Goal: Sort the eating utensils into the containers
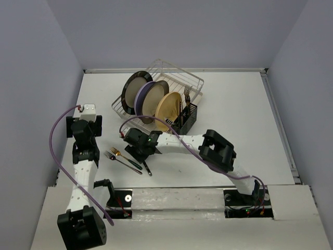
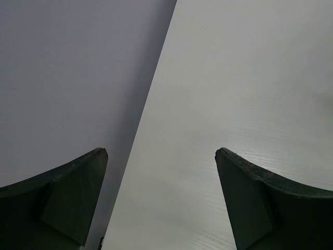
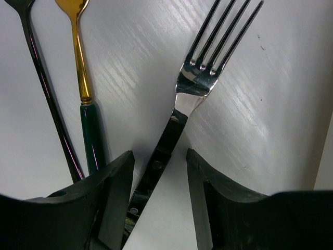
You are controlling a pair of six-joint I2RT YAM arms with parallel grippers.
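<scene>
Right wrist view: right fingers [image 3: 114,192] stand apart, straddling the silver fork [image 3: 195,83] handle without clamping it. Left fingers [image 2: 73,192] are apart above the tabletop [image 2: 234,78], at the wall [image 2: 67,67] edge.

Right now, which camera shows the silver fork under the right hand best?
Right wrist view: the fork fills the picture, prongs and handle sharp, inside the open right hand. From the top, the hand mostly covers it. Left wrist shows none of it.
</scene>
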